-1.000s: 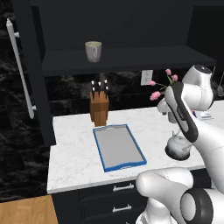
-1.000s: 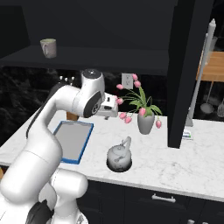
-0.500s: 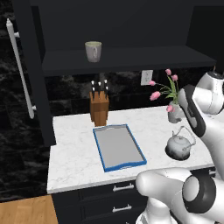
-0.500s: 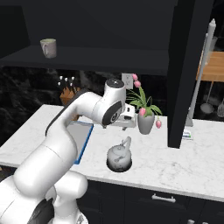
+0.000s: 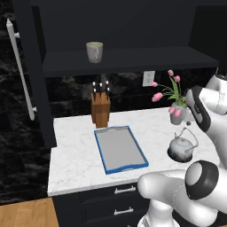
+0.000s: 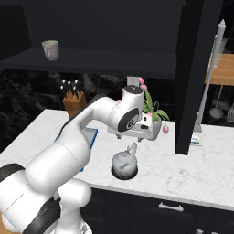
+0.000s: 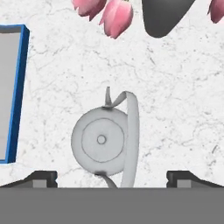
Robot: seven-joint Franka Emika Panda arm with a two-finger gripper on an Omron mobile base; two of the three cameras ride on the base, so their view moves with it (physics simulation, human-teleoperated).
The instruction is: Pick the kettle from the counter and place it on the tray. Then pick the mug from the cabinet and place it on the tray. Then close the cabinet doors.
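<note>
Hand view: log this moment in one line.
phase: above kettle | gripper: open, nothing held | kettle: on counter | tray: bare | mug: in cabinet

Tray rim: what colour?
Blue, around a flat grey base; the tray shows best in the left base view.

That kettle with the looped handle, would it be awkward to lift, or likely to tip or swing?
The kettle looks squat and broad-based, so a push would probably slide it on the counter rather than tip it. Its thin arched handle leans to one side, so it may be hinged and let the body swing when lifted. The stone-like finish suggests some weight and a smooth surface, so the handle seems the safer hold.
</note>
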